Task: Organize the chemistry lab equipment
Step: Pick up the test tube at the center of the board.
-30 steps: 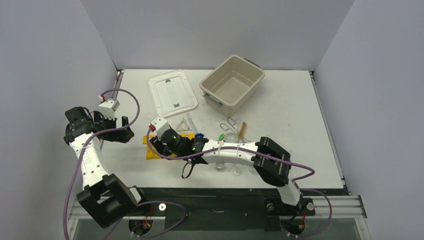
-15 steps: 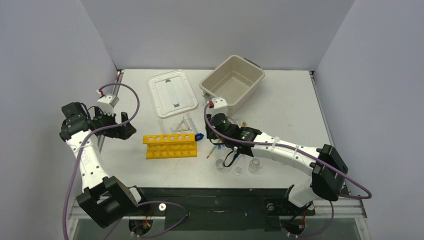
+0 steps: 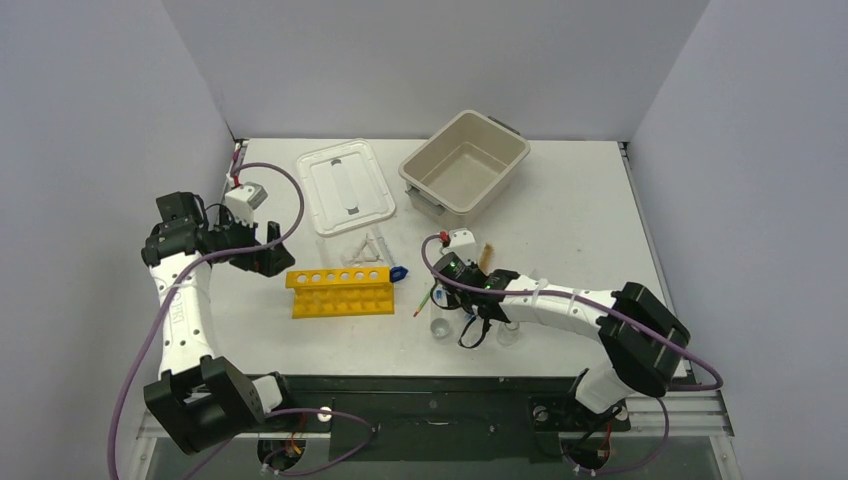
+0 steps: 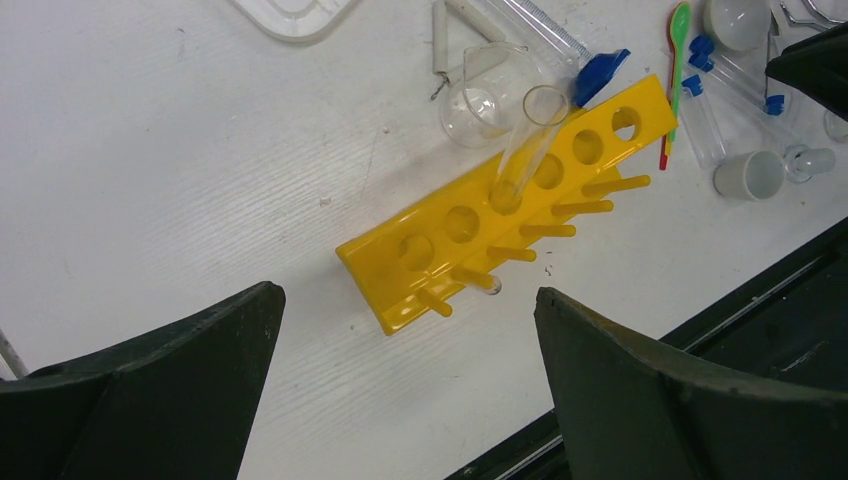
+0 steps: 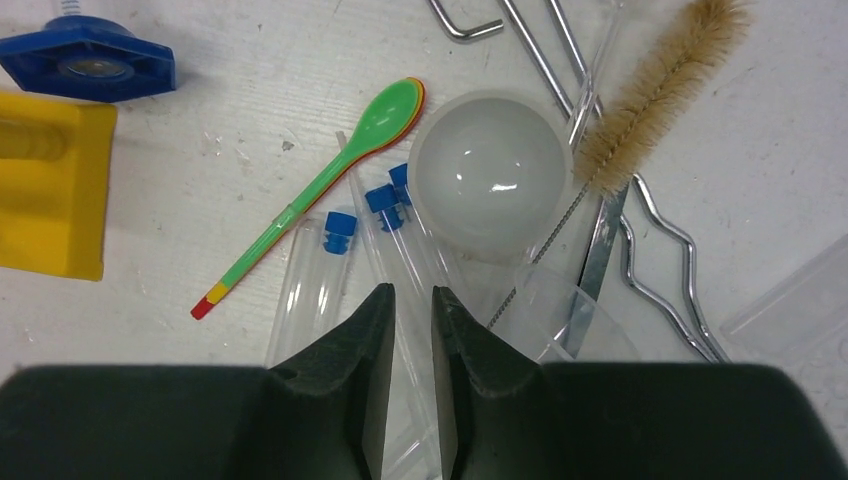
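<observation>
While the left hand [image 4: 407, 295] hangs wide above the yellow rack [image 4: 455, 225], the right hand [image 5: 412, 295] is nearly shut and empty above the blue-capped test tubes [image 5: 390, 235].

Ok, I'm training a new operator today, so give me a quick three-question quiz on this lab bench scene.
1. True or false: the beige tub holds glassware.
2. How many test tubes stand in the yellow rack?
3. The right gripper is closed around: A) brush, B) nothing, C) green spoon.
Key: 1 false; 2 one; 3 B.
</observation>
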